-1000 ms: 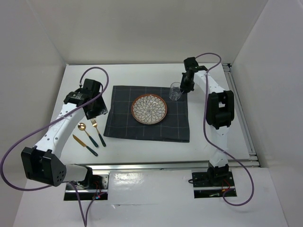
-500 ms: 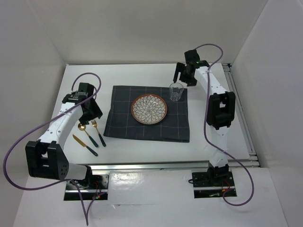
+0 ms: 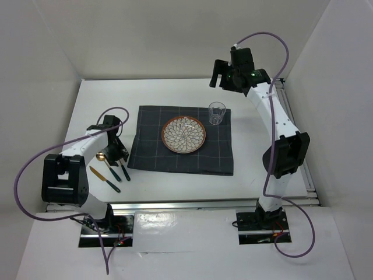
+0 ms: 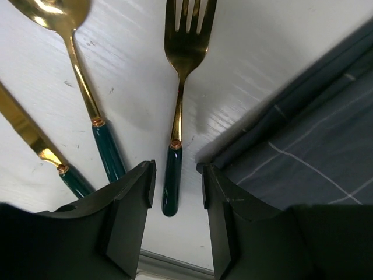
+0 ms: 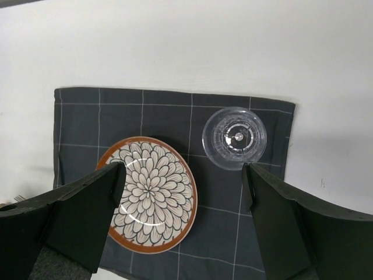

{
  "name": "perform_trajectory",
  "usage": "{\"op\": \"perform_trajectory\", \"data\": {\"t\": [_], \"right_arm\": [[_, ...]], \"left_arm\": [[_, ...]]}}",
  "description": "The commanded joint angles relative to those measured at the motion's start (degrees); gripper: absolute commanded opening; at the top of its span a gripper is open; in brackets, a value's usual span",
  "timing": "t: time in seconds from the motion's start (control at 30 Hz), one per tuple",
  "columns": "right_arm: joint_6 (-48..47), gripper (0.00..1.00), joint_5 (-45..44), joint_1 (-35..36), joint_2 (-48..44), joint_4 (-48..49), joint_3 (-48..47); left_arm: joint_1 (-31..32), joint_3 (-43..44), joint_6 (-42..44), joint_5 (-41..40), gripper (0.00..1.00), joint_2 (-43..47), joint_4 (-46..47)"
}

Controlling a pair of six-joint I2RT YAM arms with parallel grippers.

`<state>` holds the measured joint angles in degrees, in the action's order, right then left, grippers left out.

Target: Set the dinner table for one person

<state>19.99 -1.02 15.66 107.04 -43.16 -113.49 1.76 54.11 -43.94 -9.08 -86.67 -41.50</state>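
On the white dinner table point(image 3: 175, 90) lies a dark grid cloth point(image 3: 180, 156) carrying a flower-patterned plate point(image 3: 183, 134) and a clear glass point(image 3: 217, 112) at its far right corner. A gold fork point(image 4: 178, 111), spoon point(image 4: 87, 99) and knife point(image 4: 35, 143), all green-handled, lie left of the cloth. My left gripper point(image 4: 178, 186) is down at the table, open, its fingers either side of the fork's handle with a gap on both sides. My right gripper point(image 5: 183, 192) hangs wide open and empty, high above the plate point(image 5: 148, 195) and the upright glass point(image 5: 234, 137).
The cloth's left edge point(image 4: 315, 157) runs just right of my left gripper's right finger. Aluminium rails point(image 3: 300, 151) border the table on the right and front. White walls enclose the back and both sides.
The right gripper opened off the glass, then rose and drew back, leaving it standing on the cloth. The left arm came down over the fork's handle and its jaws narrowed.
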Motion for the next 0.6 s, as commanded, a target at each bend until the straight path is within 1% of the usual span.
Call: {"op": "perform_trajectory", "data": {"t": [0.0,0.1,0.17,0.27,0.33,0.37,0.43,0.47,0.53,0.57], "right_arm": [[-1.7,0.93,-1.2,0.9,-0.6,0.2,1.5],[-2.9,0.93,-3.5,1.4,-1.3,-0.6,3.0],[-2.9,0.93,-4.0,1.4,-1.9,-0.6,4.9],[-2.9,0.93,-4.0,1.4,-2.5,-0.1,6.3],[-2.9,0.93,-4.6,1.4,-2.5,-0.1,6.8],[-2.9,0.93,-4.6,1.4,-2.5,-0.1,6.8],[-2.9,0.93,-5.1,1.4,-3.1,-0.7,6.8],[-2.9,0.93,-5.1,1.4,-3.1,-0.7,6.8],[-2.9,0.93,-5.1,1.4,-3.7,-1.2,7.3],[-2.9,0.93,-5.1,1.4,-4.2,-1.2,7.3]], "left_arm": [[0.0,-1.1,-1.2,1.8,0.54,-2.2,4.0],[0.0,-2.6,-1.2,1.8,0.54,-3.5,5.4],[0.0,-2.6,-1.8,2.3,0.51,-4.4,6.8],[0.0,-2.0,-1.8,2.3,0.42,-6.8,7.3],[0.0,-0.5,-1.8,1.6,0.38,-8.1,6.7],[0.0,0.9,-1.8,1.6,0.32,-8.6,5.7],[0.0,2.8,-1.8,-0.5,0.27,-8.6,2.8],[0.0,4.9,-1.2,-0.5,0.17,-8.6,2.1],[0.0,7.9,0.3,-2.3,0.05,-6.5,0.3],[0.0,11.3,1.4,-2.9,0.0,-6.5,-1.4]]}}
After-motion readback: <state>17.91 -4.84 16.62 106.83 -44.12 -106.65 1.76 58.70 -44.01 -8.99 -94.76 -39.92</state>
